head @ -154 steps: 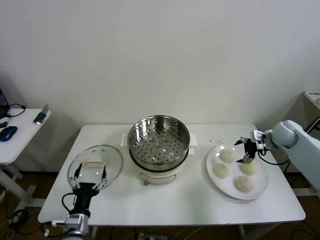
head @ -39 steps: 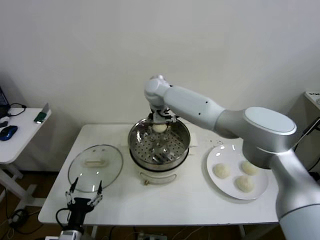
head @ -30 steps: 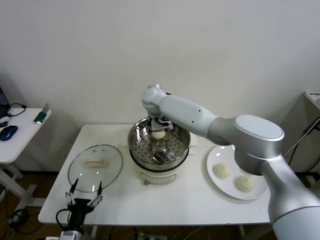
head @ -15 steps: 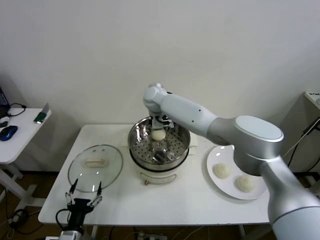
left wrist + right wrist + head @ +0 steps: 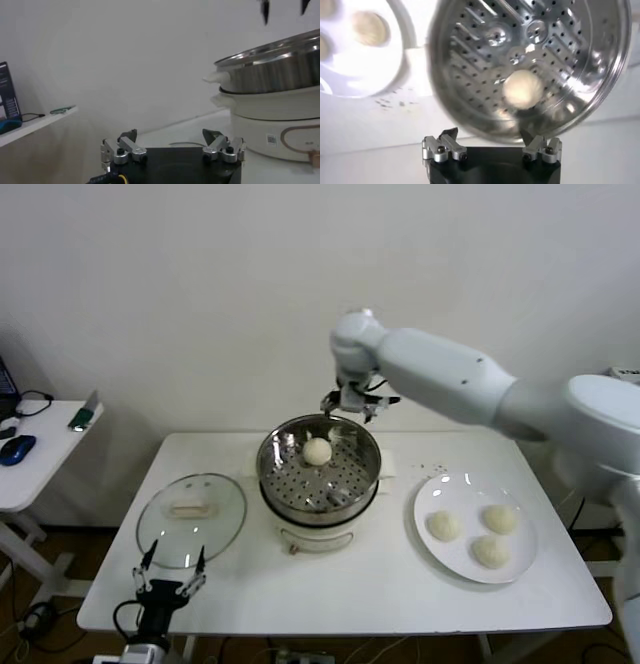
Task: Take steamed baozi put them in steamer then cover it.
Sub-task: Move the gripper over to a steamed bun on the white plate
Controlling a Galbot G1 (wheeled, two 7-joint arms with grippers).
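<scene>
One baozi (image 5: 317, 451) lies in the shiny perforated steamer (image 5: 290, 484) on its white pot base; it also shows in the right wrist view (image 5: 522, 88). Three more baozi (image 5: 443, 525) lie on the white plate (image 5: 455, 564) at the right. My right gripper (image 5: 349, 406) is open and empty, raised above the steamer's far rim. The glass cover (image 5: 191, 507) with its cream handle lies flat on the table left of the steamer. My left gripper (image 5: 167, 566) is open and empty, low at the table's front left edge, in front of the cover.
The white table (image 5: 360, 594) holds the steamer in the middle, the plate at the right and the cover at the left. A side table (image 5: 30, 469) with a mouse stands at the far left. A wall is close behind.
My right gripper has let go of the baozi, which now lies in the steamer, and has risen up and to the right above the far rim. The left arm has moved a little.
</scene>
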